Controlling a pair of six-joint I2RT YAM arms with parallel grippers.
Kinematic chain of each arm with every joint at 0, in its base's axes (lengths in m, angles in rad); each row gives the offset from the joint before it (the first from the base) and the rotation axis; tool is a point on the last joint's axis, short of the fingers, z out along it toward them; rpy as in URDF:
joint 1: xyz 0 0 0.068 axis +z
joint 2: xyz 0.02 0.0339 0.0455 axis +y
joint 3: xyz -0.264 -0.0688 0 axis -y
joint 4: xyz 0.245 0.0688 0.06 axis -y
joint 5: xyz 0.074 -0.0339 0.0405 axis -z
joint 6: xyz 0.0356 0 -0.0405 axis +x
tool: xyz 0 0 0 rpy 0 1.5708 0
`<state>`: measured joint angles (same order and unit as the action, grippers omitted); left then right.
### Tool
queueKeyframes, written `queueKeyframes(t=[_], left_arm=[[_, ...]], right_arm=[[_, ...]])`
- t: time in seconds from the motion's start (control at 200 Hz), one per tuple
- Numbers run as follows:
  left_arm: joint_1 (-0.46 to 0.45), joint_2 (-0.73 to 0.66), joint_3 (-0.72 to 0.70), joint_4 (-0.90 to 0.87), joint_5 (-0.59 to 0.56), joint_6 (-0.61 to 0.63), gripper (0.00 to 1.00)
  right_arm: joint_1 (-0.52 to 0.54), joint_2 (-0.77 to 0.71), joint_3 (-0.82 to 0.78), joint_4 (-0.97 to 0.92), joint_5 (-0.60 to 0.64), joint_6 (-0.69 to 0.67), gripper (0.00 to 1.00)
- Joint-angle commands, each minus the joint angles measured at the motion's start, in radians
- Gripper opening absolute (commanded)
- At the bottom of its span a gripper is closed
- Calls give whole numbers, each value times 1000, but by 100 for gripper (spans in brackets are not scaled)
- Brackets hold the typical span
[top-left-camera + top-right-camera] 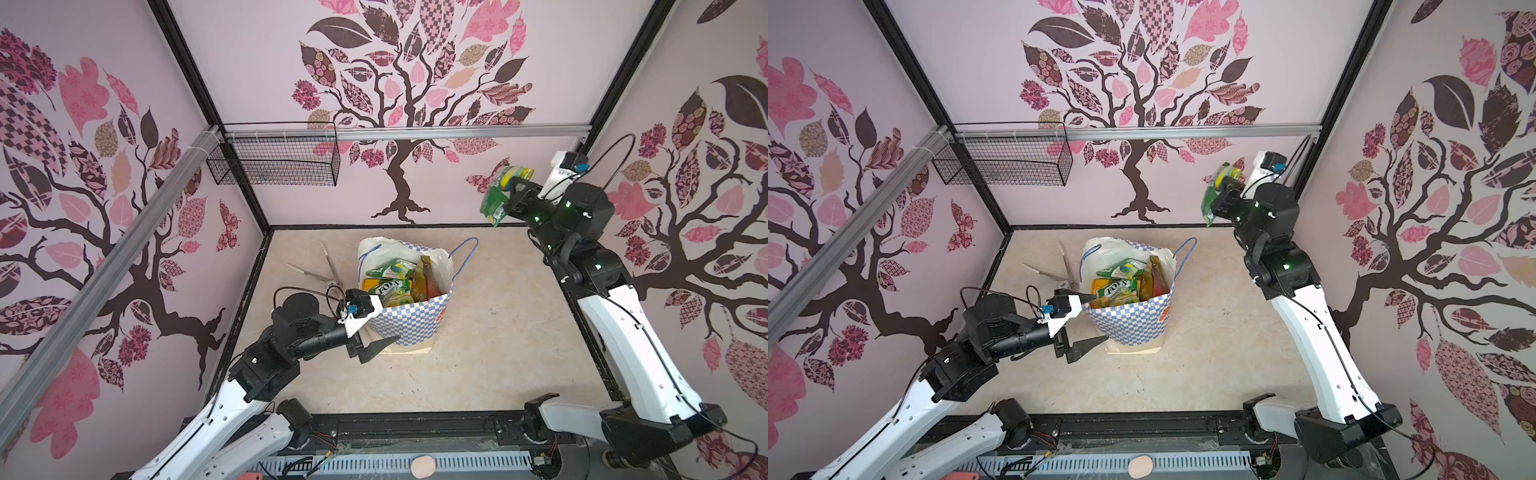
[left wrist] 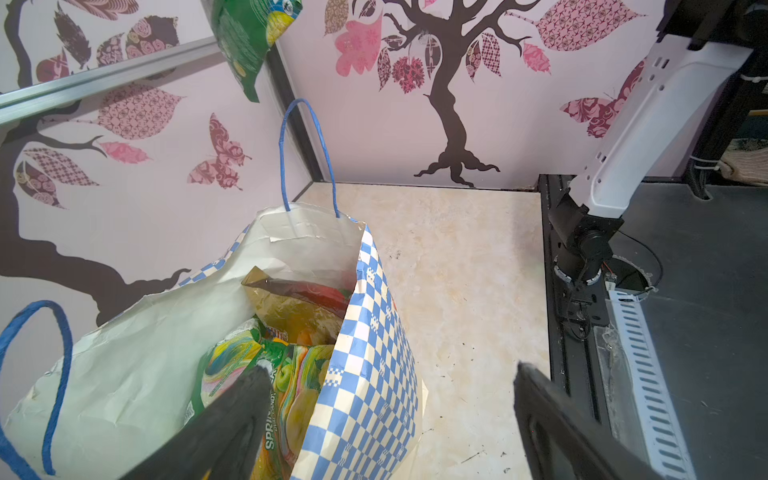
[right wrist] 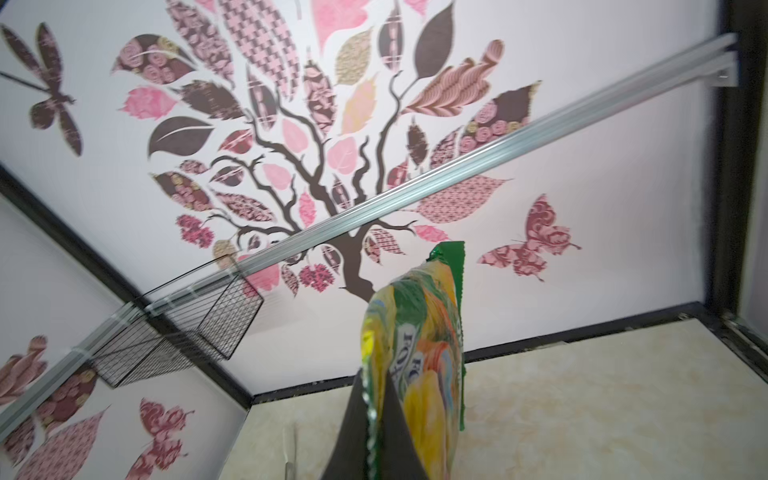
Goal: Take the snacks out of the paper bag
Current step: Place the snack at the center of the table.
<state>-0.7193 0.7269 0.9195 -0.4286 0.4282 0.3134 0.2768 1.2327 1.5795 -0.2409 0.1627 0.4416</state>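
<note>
The right claw was clenched on one edge of a green fruit-print packet. It held the packet high near the back right corner, well above the surface and well apart from the paper bag. The packet hung from the claw with its long axis close to vertical, its glossy film crinkled. Bare surface lay below it, off to one side of the bag, so setting it down looked to be mostly a matter of descending.

The left claw was released, its jaws spread wide and straddling the bag's near checkered wall, one finger over the mouth and the other outside. This arm was by far the nearer to what remained. A yellow-green FOX'S packet stood in the bag just beyond the inner finger, with a gold packet beside it. Both were roughly upright, long axes pointing out of the mouth. The bag stood upright, its thin paper creased at the rim and its blue cord handles looped upward. Metal scissors lay on the surface just beside the bag.
</note>
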Motion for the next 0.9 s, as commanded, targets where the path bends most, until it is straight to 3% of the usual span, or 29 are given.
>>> queueKeyframes(t=[0.0, 0.325, 0.695, 0.895], left_arm=[[-3, -3, -25, 19, -4, 7, 93], [-5, 3, -26, 19, -19, 7, 93], [-5, 8, -27, 16, -33, 10, 94], [-6, 5, -27, 15, -36, 11, 94]], right_arm=[[-59, -88, -85, 71, 26, 87, 0], [-73, -162, -415, 131, -4, 200, 0], [-75, -25, -586, 296, -267, 286, 0], [-76, 74, -618, 310, -465, 264, 0]])
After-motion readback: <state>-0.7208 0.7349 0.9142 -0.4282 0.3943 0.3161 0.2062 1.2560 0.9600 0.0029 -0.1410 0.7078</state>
